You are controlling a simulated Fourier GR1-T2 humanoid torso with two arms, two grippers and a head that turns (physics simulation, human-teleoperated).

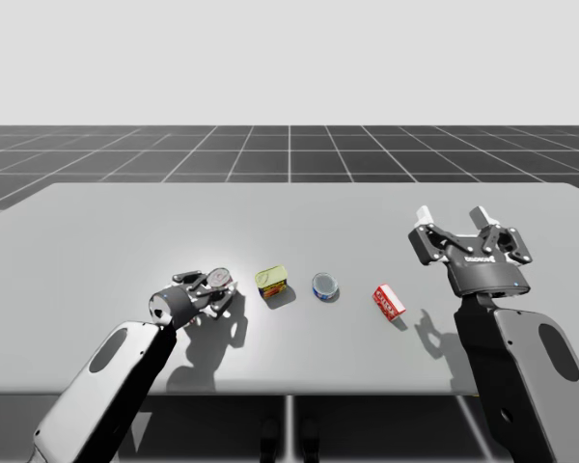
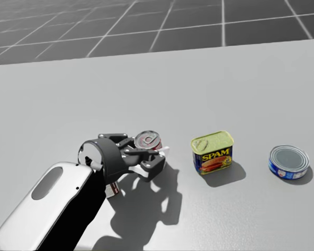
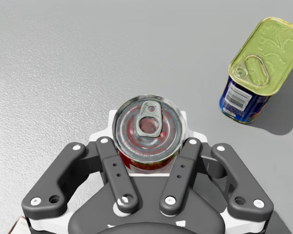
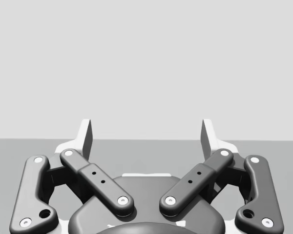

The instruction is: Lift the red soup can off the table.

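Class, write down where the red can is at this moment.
In the high view the red can is at the left of the table, gripped by my left gripper, with the yellow-topped tin next on its right.

Simulated robot test scene, rendered rather than filmed.

A plain grey counter with a smooth, even surface stands on a dark floor ruled in a regular grid of pale lines that runs to a straight horizon. Above the horizon the backdrop is one flat pale grey. The light is even and the shadows are clean, computer-drawn shapes. A few small groceries lie spaced in a row like test props: a red can, a tin, a blue can and a red box. A grey-and-black left arm and right arm come in over the near edge.
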